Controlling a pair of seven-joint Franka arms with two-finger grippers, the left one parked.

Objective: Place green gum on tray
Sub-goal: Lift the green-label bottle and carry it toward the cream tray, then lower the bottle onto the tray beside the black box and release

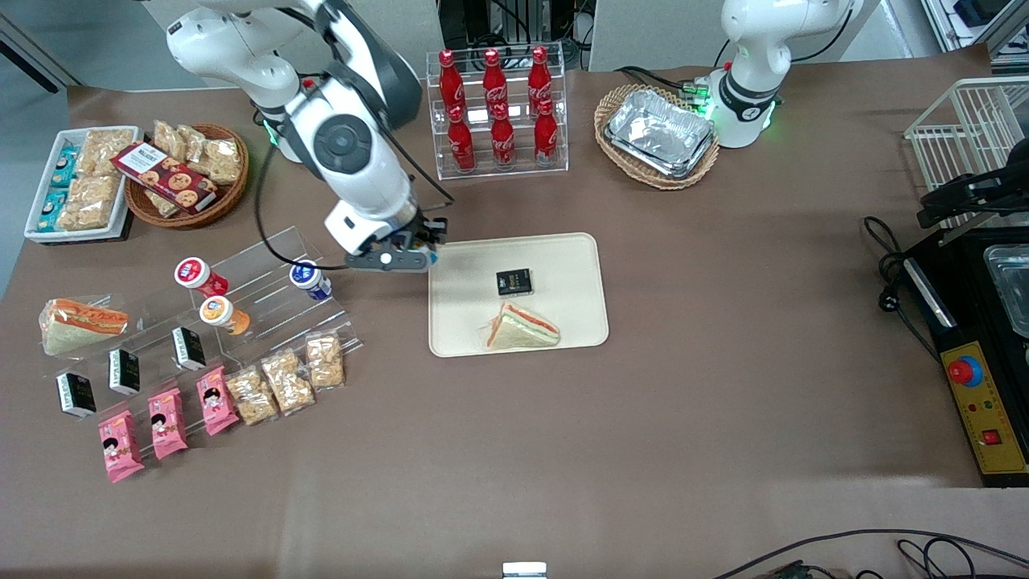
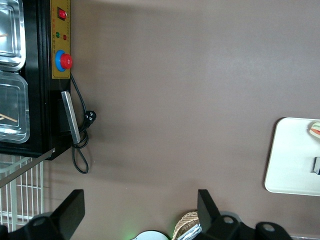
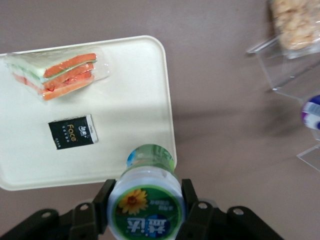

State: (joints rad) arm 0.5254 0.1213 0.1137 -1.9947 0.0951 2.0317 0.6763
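My right gripper (image 3: pixel 145 202) is shut on the green gum (image 3: pixel 145 198), a small canister with a green-rimmed lid showing a yellow flower. It hangs in the air over the edge of the cream tray (image 3: pixel 135 115) nearest the working arm's end. In the front view the gripper (image 1: pixel 391 256) is at that tray edge (image 1: pixel 440 322); the gum itself is hidden there by the wrist. On the tray lie a wrapped sandwich (image 1: pixel 521 328) and a small black packet (image 1: pixel 514 281).
A clear acrylic stand (image 1: pixel 265 277) beside the gripper holds red-lidded (image 1: pixel 193 273), orange-lidded (image 1: pixel 217 310) and blue-lidded (image 1: pixel 306 276) canisters. Snack packets (image 1: pixel 285 379) lie nearer the camera. A cola bottle rack (image 1: pixel 498 112) and a basket of foil trays (image 1: pixel 659 133) stand farther back.
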